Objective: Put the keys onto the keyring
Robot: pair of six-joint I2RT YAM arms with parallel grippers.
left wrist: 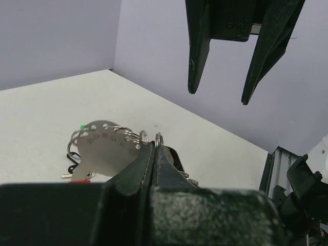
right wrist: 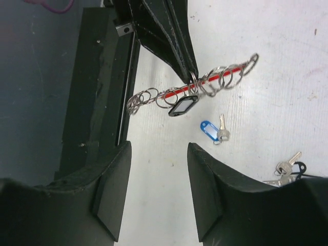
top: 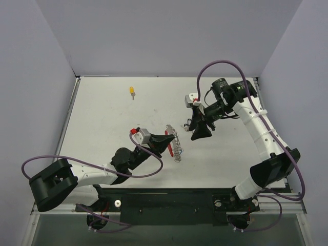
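Observation:
My left gripper (top: 171, 140) is shut on the keyring (top: 177, 147), a flat metal plate with a red strip and many silver rings, and holds it above the table. In the right wrist view the keyring (right wrist: 215, 81) hangs from the left fingertips (right wrist: 187, 64), with a black-tagged key (right wrist: 183, 106) on it. In the left wrist view my left gripper (left wrist: 155, 148) pinches a silver ring (left wrist: 159, 137). My right gripper (top: 201, 131) is open and empty, just right of the keyring and above it. It also shows in its own wrist view (right wrist: 159, 189). A blue-tagged key (right wrist: 212, 130) lies on the table below.
A yellow-tagged key (top: 132, 92) lies alone at the far left of the table. A small bunch of silver keys with a black loop (right wrist: 287, 170) lies right of the blue one. Grey walls enclose the table. The dark front rail (top: 169, 197) runs along the near edge.

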